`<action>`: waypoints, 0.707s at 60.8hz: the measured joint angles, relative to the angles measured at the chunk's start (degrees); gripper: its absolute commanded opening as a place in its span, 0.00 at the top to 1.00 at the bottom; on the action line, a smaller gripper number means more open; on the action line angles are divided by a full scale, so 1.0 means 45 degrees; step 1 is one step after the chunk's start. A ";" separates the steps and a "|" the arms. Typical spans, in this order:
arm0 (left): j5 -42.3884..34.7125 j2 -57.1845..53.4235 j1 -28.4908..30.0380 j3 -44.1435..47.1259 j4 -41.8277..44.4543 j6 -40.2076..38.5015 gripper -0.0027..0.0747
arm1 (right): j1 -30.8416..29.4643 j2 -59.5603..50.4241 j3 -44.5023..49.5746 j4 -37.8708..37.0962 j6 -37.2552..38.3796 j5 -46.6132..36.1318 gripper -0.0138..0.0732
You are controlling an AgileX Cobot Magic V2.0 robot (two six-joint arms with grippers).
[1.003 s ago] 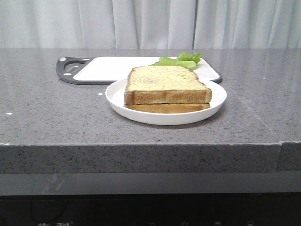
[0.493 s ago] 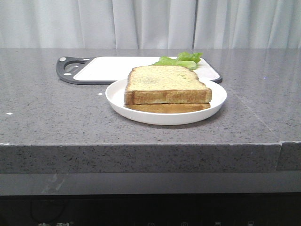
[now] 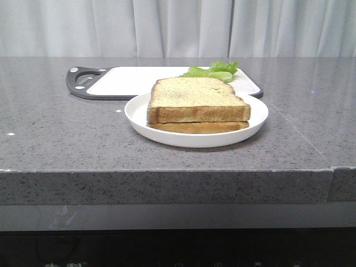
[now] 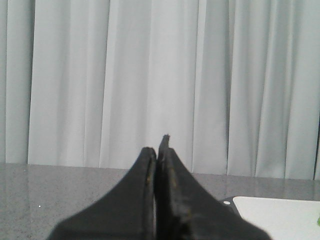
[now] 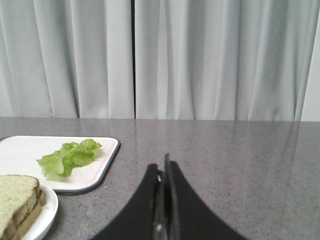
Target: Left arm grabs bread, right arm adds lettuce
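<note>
Bread (image 3: 196, 99): thick brown toast, long side left to right, middle of frame, on a thinner slice (image 3: 197, 127) in the white plate (image 3: 139, 119).
Lettuce (image 3: 214, 71): crinkly green, behind, on the cutting board (image 3: 133, 80).
Left gripper (image 4: 159, 150): pressed closed, empty.
Right gripper (image 5: 162, 172): pressed closed, empty.

Thinner lower slice (image 3: 197, 127) mostly hidden under bread (image 3: 196, 99); lettuce (image 3: 214, 72) near edge hidden behind it.

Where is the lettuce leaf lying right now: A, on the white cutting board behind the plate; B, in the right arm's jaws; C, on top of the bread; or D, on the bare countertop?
A: the lettuce leaf lies on the white cutting board behind the plate, apart from the stacked bread; the right gripper is shut and holds nothing.
</note>
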 measured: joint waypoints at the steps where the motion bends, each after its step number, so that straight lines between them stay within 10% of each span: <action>1: 0.0208 0.0169 0.0000 -0.0341 0.0000 0.0000 0.99 | 0.0000 0.0099 -0.0208 0.0000 0.0000 0.0140 0.98; 23: 0.5108 0.4310 0.0000 -0.5546 0.0000 0.0000 0.99 | 0.0000 0.3460 -0.4252 0.0000 0.0000 0.2811 0.98; 43: 0.7332 0.6947 0.0000 -0.6055 -0.0023 0.0000 0.99 | 0.0000 0.5400 -0.4475 0.0020 0.0000 0.3565 0.98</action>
